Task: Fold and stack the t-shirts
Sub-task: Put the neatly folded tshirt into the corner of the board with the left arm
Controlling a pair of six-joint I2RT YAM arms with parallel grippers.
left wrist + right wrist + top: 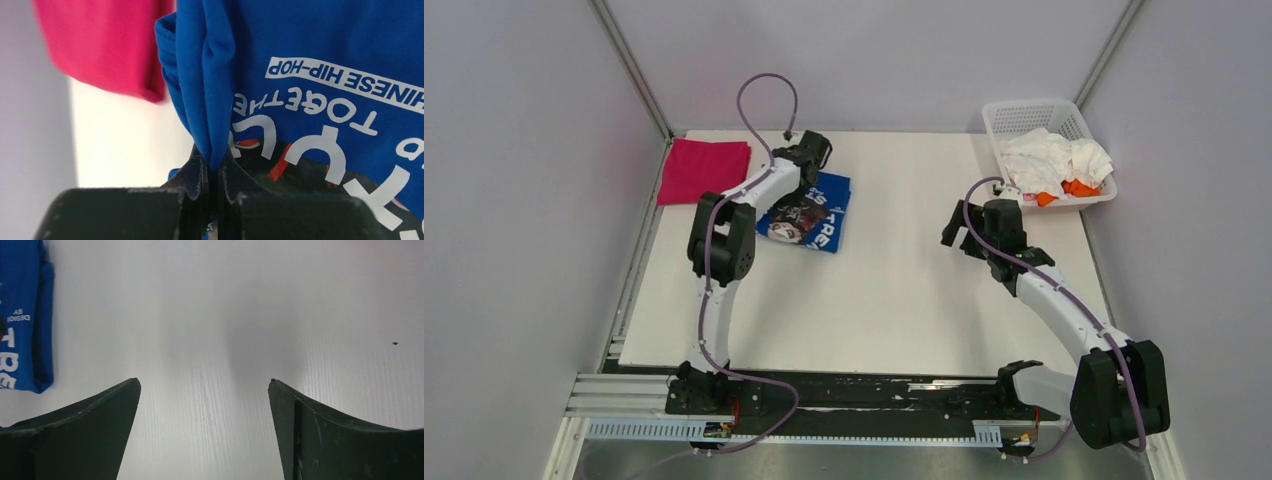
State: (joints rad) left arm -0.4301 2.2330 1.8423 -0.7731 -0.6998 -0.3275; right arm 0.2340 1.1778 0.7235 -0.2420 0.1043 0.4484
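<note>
left pincer [214,172] clamped tight on bunched fold at edge of blue t-shirt [310,40]. print reads upside down from wrist: "togethe", "hinese hip-hop". blue t-shirt lies folded toward far left of worktop [894,290], just beside pink t-shirt [704,170] in far left corner. right pincer [204,385] spread wide, holds nothing, over bare worktop right of centre. basket [1024,110] at far right corner; white t-shirts [1049,155] and orange t-shirt [1079,187] heaped inside.
</note>
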